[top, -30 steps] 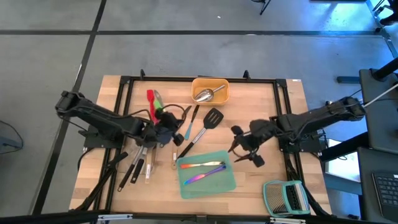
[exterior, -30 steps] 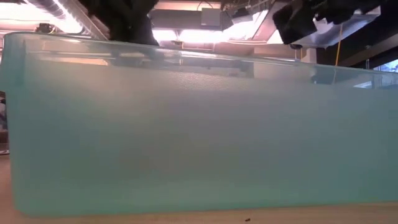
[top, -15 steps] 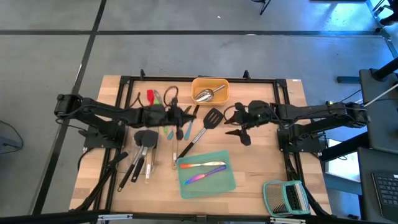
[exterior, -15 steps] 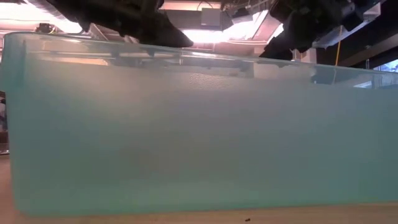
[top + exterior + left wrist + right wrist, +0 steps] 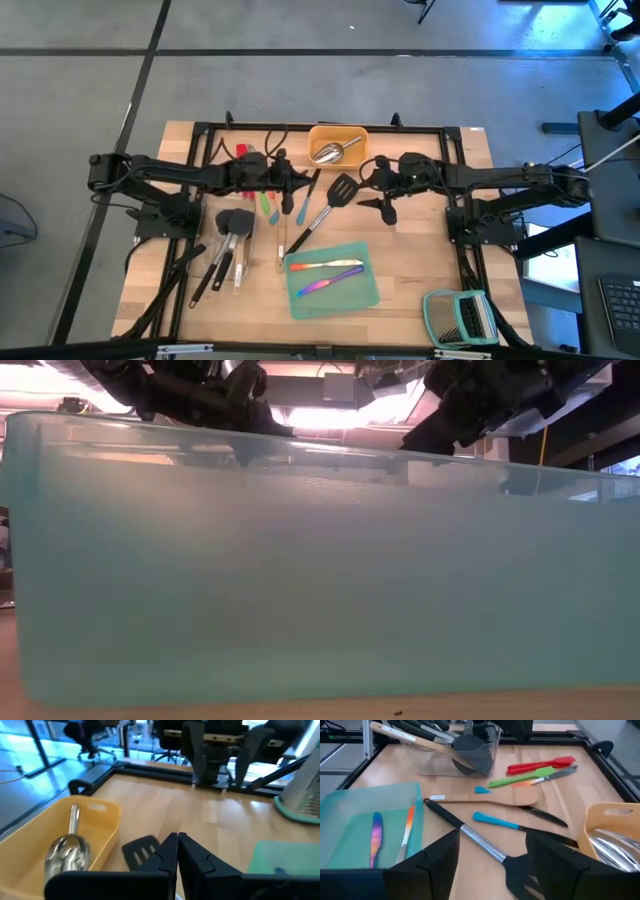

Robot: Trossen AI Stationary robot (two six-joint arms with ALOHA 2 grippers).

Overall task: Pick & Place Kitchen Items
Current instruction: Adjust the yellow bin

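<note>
The slotted turner (image 5: 342, 188) lay on the counter (image 5: 420, 290) beside the yellow tray (image 5: 338, 145) holding a steel scoop (image 5: 330, 152) — the right gripper (image 5: 378, 190), fingers spread and empty, just beside it; the left gripper (image 5: 292, 183), fingers clenched on nothing, hovered opposite.

Grey concrete floor (image 5: 330, 90) all round my desk (image 5: 470, 220), dark seam lines crossing it. Blue glare on the floor at top right. Black workstation with a keyboard (image 5: 622, 305) at the right edge. Bright ceiling lights (image 5: 300, 415) overhead. Possibly office chairs (image 5: 87, 742) by the blue-lit windows, blurry.
</note>
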